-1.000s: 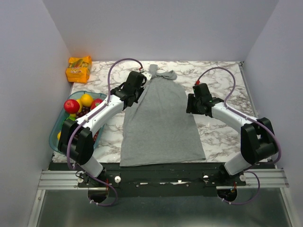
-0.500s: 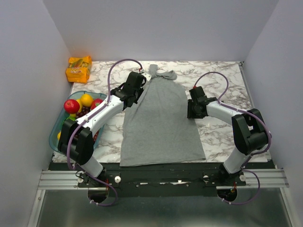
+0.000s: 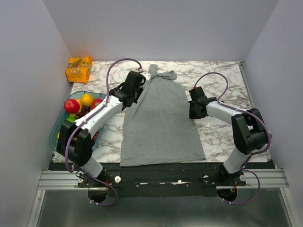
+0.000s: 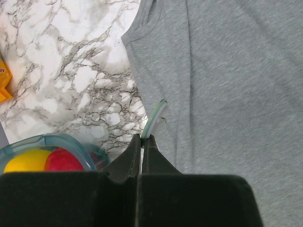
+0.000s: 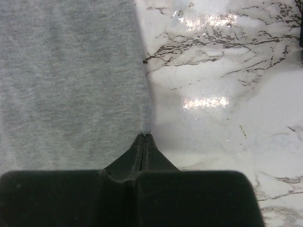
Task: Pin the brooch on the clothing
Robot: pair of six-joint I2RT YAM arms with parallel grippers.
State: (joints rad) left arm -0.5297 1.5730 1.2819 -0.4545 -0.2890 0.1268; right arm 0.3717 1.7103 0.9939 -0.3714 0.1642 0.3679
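The clothing (image 3: pixel 161 118) is a light-grey tank top lying flat down the middle of the marble table, straps at the far end. My left gripper (image 3: pixel 134 97) hovers at its left side near the armhole. It is shut on the brooch (image 4: pixel 154 119), seen edge-on as a thin greenish-white disc sticking out past the fingertips beside the clothing (image 4: pixel 227 94). My right gripper (image 3: pixel 191 111) is at the right side edge of the top. Its jaws are shut with the side edge of the clothing (image 5: pixel 71 80) drawn up into the tips of the right gripper (image 5: pixel 146 136).
A clear blue basket (image 3: pixel 56 132) of fruit (image 3: pixel 72 106) stands at the left table edge, its rim (image 4: pixel 47 139) just left of my left fingers. An orange snack pack (image 3: pixel 78 68) lies at the far left corner. Bare marble (image 5: pixel 222 71) lies right of the top.
My right gripper has moved down to the top's right edge and gone from open to shut there. The left arm and the brooch have not moved.
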